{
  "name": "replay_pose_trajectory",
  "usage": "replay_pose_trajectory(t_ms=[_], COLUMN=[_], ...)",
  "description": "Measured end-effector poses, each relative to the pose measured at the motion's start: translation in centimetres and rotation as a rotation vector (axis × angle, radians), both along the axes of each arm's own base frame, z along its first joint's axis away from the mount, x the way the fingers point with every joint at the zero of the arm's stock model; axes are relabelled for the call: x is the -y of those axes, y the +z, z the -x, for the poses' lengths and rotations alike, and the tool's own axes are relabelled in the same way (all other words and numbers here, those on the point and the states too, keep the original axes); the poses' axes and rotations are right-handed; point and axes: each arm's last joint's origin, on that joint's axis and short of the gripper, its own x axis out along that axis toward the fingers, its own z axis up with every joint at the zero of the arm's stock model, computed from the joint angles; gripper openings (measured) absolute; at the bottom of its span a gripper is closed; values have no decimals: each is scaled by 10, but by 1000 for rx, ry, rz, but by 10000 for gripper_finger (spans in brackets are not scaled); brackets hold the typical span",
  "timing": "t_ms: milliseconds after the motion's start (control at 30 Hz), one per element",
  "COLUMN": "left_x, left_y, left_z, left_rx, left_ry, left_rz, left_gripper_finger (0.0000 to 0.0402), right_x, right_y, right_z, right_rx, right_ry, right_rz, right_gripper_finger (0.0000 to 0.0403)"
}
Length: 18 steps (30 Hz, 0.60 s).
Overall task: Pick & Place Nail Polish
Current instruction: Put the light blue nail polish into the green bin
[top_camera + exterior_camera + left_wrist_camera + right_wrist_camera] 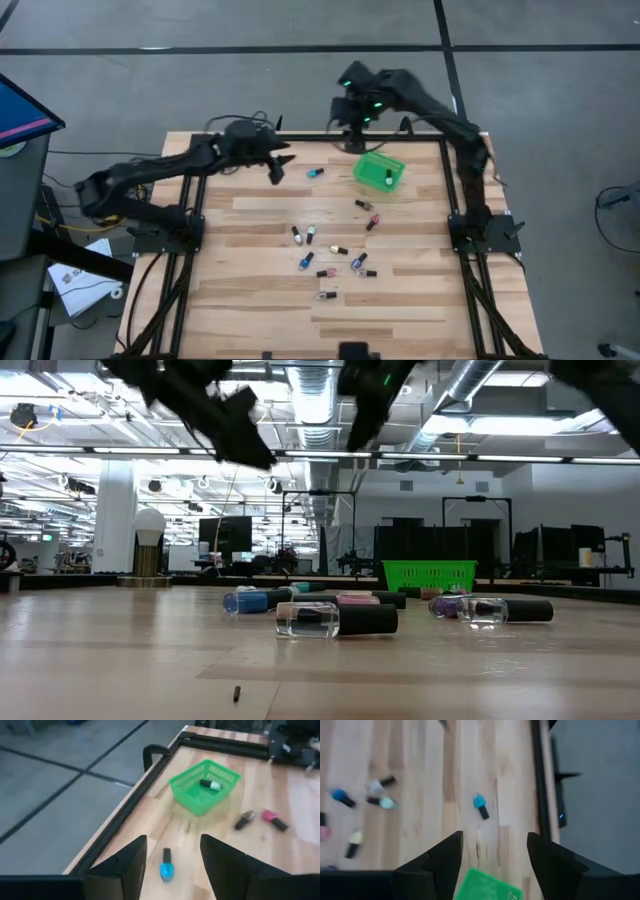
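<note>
Both arms are up off the table on my feed. From overhead, the left arm reaches in from the left edge and bends toward the upper middle, with the left gripper (277, 165) hanging just left of a teal bottle (314, 173). Its wrist camera shows the fingers (125, 870) spread apart with nothing between them, and that same teal bottle (166, 867) lies on the wood beyond the gap.

On the other side, the right arm climbs the right side of the frame and folds over to the upper centre, so the right gripper (353, 135) hovers just above the green basket (379, 171). Those fingers (440, 862) are spread and empty too, with the basket's edge (485, 887) showing between them.

As for the nail polish, one bottle (388, 181) already lies in the basket. The rest are scattered flat across the middle of the table (250, 300), a loose cluster (330, 255) toward the lower centre and two more (367, 213) just below the basket.
</note>
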Motion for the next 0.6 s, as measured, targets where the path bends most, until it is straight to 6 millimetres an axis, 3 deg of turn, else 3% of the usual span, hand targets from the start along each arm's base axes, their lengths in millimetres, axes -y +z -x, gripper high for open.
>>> replay_pose_trajectory(t_ms=[267, 433, 600], left_x=[-27, -28, -31], left_y=[-87, -108, -124], left_z=[-35, -49, -53], left_rx=[-153, -142, -180], left_ry=[-70, -100, -123], left_rz=[123, 105, 90], left_gripper_finger=[293, 338, 336], right_x=[-44, -63, -75], right_y=[64, 81, 86], right_z=[48, 62, 64], right_rx=[166, 224, 243], right_ry=[-40, -46, -35], right_rz=[23, 14, -2], right_gripper_finger=[204, 198, 190])
